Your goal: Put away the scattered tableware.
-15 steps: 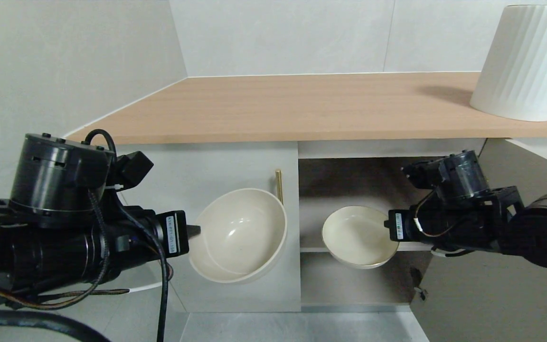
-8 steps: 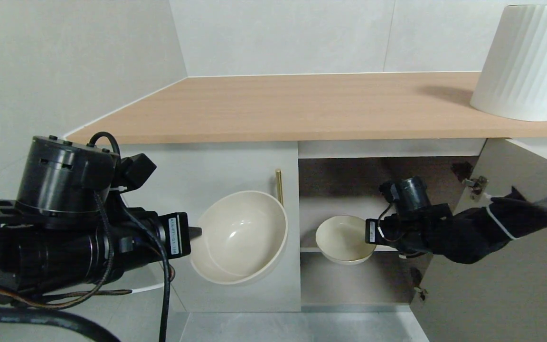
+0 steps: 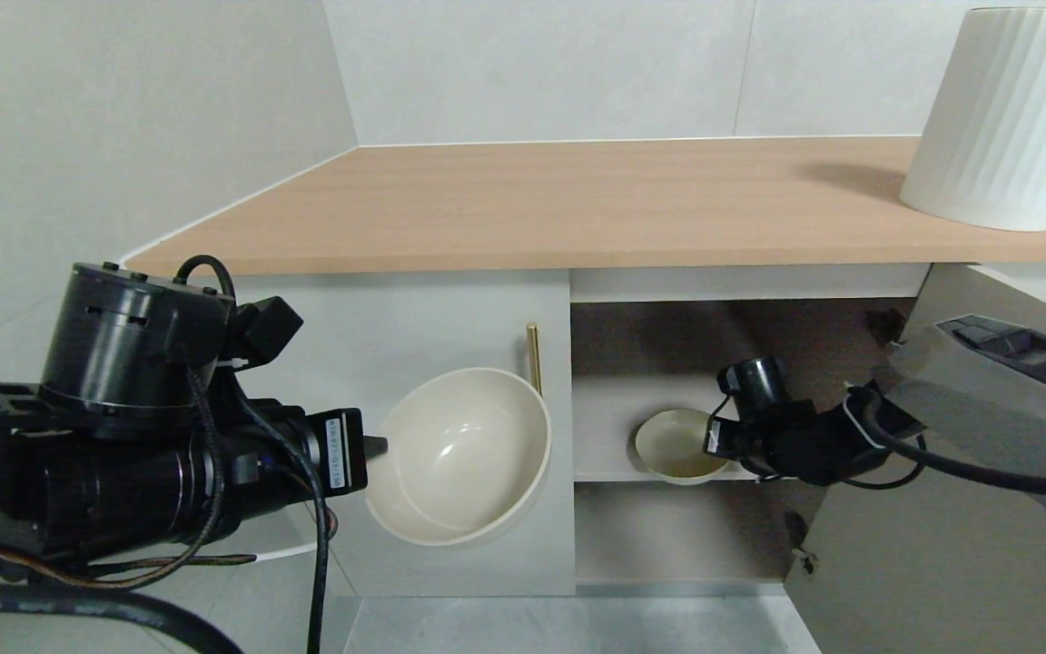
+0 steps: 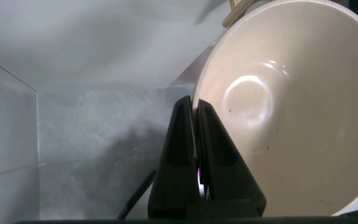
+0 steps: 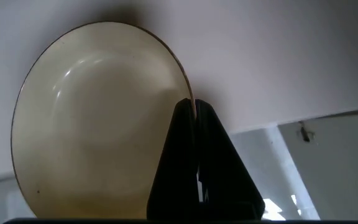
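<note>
Surface [image 3: 577, 200] of wood, set into a tiled corner, carries a white ribbed container [image 3: 1004, 118] at its right end. The cabinet's right compartment [image 3: 668, 354] below stands open. Left end effector [image 3: 376, 445] is clamped on the large bowl [image 3: 464, 454] before the closed door [image 3: 414, 327]. Right end effector [image 3: 714, 440] is clamped on the small bowl [image 3: 675, 442], which has gone from the opening's front inward to shelf [image 3: 605, 427] level.

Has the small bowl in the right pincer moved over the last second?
Yes. The small bowl, held by the right pincer, has gone deeper into the open cabinet, from in front of the shelf to above it.
</note>
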{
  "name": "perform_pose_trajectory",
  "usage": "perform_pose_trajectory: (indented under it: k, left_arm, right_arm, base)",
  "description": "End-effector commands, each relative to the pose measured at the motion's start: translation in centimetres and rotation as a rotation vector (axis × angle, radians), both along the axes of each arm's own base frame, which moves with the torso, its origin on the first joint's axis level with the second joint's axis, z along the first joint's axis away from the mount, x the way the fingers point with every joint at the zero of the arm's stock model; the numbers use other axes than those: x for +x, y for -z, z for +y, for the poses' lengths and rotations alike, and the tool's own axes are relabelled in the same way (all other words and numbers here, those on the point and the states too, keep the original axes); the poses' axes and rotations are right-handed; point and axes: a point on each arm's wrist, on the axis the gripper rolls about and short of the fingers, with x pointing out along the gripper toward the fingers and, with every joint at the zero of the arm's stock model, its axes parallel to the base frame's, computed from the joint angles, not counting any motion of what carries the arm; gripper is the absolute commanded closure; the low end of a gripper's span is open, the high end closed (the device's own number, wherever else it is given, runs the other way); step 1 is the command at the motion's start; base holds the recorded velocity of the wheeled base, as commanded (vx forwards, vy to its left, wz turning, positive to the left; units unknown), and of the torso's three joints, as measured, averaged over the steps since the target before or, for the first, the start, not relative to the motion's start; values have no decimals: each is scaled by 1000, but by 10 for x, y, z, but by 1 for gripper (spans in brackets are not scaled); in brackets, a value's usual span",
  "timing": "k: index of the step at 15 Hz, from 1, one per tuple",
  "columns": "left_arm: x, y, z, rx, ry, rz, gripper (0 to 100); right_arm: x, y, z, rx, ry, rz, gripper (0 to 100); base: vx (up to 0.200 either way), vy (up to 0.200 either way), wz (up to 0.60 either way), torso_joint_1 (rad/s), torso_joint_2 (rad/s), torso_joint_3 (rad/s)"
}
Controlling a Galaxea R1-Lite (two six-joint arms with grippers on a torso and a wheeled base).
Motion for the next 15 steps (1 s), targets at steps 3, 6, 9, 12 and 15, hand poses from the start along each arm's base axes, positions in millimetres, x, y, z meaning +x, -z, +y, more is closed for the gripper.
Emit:
perform_pose_trajectory:
  k: [3,6,9,12,15]
  left_arm:
    - [0,0,0,1,-1,2,100]
    - [0,1,0,1,1,2,100]
    - [0,1,-1,2,1,5,100]
    - [1,2,-1,5,0,9,100]
    - [1,3,-1,5,0,9,100]
  right_arm:
    - [17,17,-4,-3,64,-11,100]
    - [21,16,-3,7,87,-29,100]
    - [31,13,-2,17,120,-68,100]
    - [41,14,-5,9,149,-91,100]
    - [41,14,-5,10,149,-92,100]
  base:
    - [0,0,0,0,0,0]
    - [0,0,0,0,0,0]
    - [0,0,0,0,0,0]
    - [0,0,0,0,0,0]
    - [0,0,0,0,0,0]
